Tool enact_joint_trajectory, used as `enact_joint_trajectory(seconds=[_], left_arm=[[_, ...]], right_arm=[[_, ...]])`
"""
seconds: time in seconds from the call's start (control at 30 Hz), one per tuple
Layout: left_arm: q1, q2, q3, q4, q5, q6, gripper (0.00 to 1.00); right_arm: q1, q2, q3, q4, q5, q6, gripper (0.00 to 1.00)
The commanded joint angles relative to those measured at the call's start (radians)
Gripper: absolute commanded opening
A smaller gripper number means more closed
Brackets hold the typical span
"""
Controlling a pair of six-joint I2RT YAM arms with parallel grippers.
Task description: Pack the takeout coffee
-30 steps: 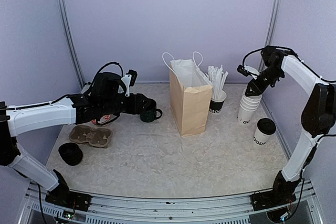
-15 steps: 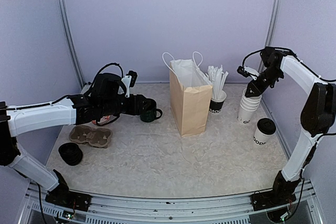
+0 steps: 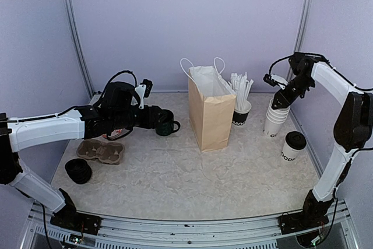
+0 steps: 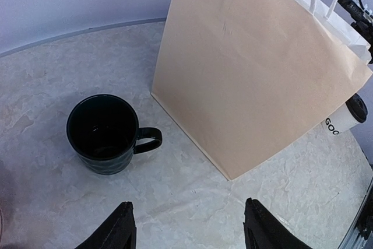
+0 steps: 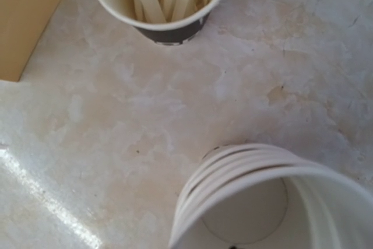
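One takeout coffee (image 3: 293,145), a white cup with a black lid and black lettering, stands at the right side of the table; the left wrist view shows it (image 4: 348,116) behind the bag's corner. My right gripper (image 3: 280,102) hangs directly over the stack of lidless white cups (image 3: 275,119), well back from the coffee. The right wrist view shows that stack (image 5: 274,202) from close above, with my fingers out of sight. My left gripper (image 4: 189,227) is open and empty, high over the table by the dark green mug (image 4: 105,133).
The open paper bag (image 3: 211,112) stands at the table's centre back. Beside it is a cup of straws (image 3: 240,112), and the green mug (image 3: 166,123) sits left of it. A cardboard cup carrier (image 3: 100,151) and a stack of black lids (image 3: 78,171) lie at the left front.
My right wrist has shifted very slightly above the cup stack. The left arm has stayed where it was.
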State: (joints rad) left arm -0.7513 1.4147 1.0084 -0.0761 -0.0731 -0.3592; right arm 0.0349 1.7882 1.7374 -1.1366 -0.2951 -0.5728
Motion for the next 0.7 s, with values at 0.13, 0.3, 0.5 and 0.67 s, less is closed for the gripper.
enact_joint_trajectory(seconds=[0.13, 0.3, 0.5, 0.67], left_arm=[[0.001, -0.006, -0.004, 0.020, 0.013, -0.001, 0.62], [0.001, -0.009, -0.002, 0.018, 0.012, -0.001, 0.62], [0.001, -0.005, 0.002, 0.018, 0.012, 0.002, 0.62], [0.001, 0.005, 0.006, 0.019, 0.017, 0.003, 0.62]], right_arm=[[0.011, 0.017, -0.021, -0.015, 0.006, 0.014, 0.22], [0.011, 0.016, -0.013, -0.014, 0.005, 0.015, 0.09], [0.011, -0.005, 0.016, -0.003, 0.034, 0.003, 0.00], [0.012, -0.098, -0.032, 0.137, 0.138, -0.022, 0.00]])
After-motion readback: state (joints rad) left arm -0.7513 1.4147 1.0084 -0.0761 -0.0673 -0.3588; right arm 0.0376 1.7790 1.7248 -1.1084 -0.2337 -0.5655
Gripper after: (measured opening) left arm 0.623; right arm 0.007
